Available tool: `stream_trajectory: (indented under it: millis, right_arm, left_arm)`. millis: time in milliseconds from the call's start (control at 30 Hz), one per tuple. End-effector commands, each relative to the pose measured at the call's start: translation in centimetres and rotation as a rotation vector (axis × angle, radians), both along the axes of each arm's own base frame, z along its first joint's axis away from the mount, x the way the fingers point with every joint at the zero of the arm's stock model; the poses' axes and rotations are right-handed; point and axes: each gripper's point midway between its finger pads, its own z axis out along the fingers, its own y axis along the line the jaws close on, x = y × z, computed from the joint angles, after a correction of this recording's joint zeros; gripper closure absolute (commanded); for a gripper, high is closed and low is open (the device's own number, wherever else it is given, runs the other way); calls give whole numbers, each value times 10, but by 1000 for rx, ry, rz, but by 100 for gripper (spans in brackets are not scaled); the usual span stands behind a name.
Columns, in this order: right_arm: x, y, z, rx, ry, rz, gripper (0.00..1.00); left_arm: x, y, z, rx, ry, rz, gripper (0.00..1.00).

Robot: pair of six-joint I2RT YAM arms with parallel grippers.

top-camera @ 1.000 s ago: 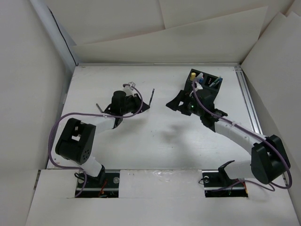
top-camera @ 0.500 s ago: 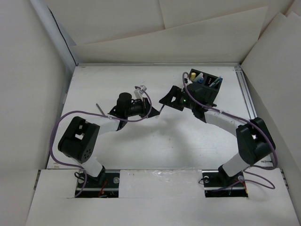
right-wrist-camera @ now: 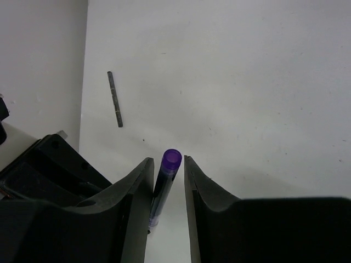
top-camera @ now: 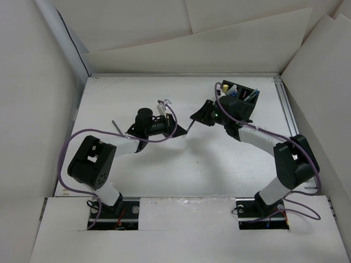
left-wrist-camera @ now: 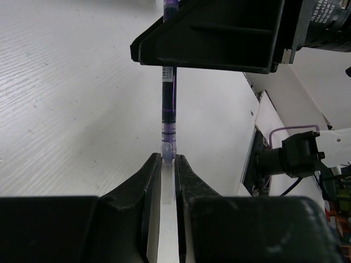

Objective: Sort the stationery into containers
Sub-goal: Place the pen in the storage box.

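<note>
Purple pen [left-wrist-camera: 169, 104], 1, pinched by left gripper [left-wrist-camera: 169, 160]; right gripper [right-wrist-camera: 169, 163] narrow around it, contact unclear; 1 black pen [right-wrist-camera: 115, 99].

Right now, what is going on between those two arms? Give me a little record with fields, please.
left gripper: shut on the clear tip of the purple pen
right gripper: open, one finger on each side of the pen's purple cap, with a gap showing on both sides
pen position: spans between the two grippers
container: black two-compartment box, far right, with several pens inside
loose item: slim dark stick, lying flat to the left of the left arm
</note>
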Motion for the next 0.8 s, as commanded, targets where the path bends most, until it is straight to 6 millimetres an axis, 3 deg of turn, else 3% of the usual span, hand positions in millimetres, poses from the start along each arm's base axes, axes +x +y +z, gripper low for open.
stream_trajectory:
  millis: [0,100,200,233,433,567,667,733,767]
  right_arm:
    - [17,4,29,47,-90,-3,66]
    - [18,5,27,47,-90,-3,83]
    - [18,5,28,53,-84,-6,95]
    - [18,5,28,53,-84,-6,98]
    - [19,-6,37,51,-110,-49,100]
    - [27,-27,44,40,-128,-105,100]
    - [34,-56,53,29,-147,-171,100]
    - [44,-91,66,11,-174,-268,100]
    - [47,-106,69,-9,-173,-311,100]
  left_arm:
    - [-4,-3,21,-51,-69,-38,100]
    - [-4,-3,21,-51,-69,-38,99]
    - [-5,-4,20,-56,-59,-45,87]
    - [-5,-4,20,-56,-59,-45,79]
    - [-1,-4,15,-47,-52,-23,60]
    - [7,4,25,-37,-94,59,51]
    - [15,14,29,-4,-114,144,51]
    - [18,23,22,38,-115,201,51]
    - [21,27,29,40,-128,235,51]
